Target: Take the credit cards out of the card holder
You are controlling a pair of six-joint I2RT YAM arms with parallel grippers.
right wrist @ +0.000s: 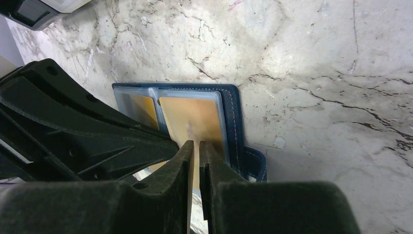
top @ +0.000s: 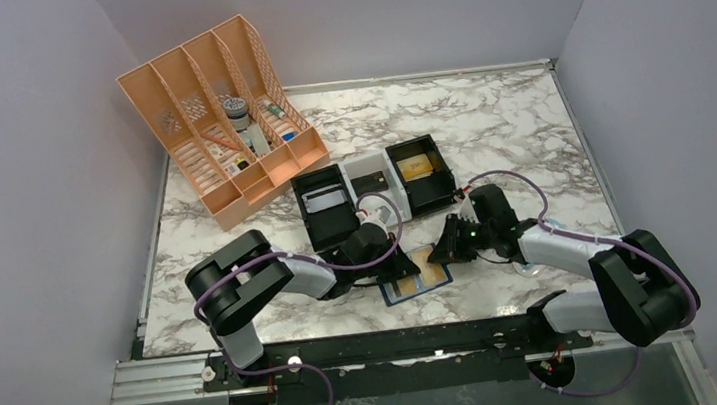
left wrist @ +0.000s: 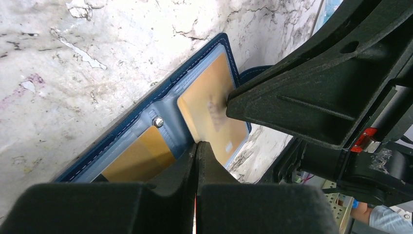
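Note:
The card holder [top: 404, 288] lies open on the marble near the front, navy with blue-grey pockets [left wrist: 165, 105]. A gold-tan credit card [left wrist: 207, 107] shows in its right pocket [right wrist: 190, 117], and a second one [left wrist: 139, 156] in the left pocket [right wrist: 143, 109]. My left gripper [left wrist: 197, 145] is shut with nothing between its fingers, and its tip rests on the holder at the fold [top: 388, 263]. My right gripper [right wrist: 196, 145] is closed to a thin slit at the near edge of the right-pocket card [top: 448, 246]. The strap tab [right wrist: 255, 163] sticks out beside it.
Two black box trays stand behind the holder, the left one [top: 325, 206] holding a pale card, the right one [top: 422, 171] a gold card, with a white tray [top: 370, 173] between them. An orange file rack [top: 220, 121] is at the back left. Walls close in on three sides.

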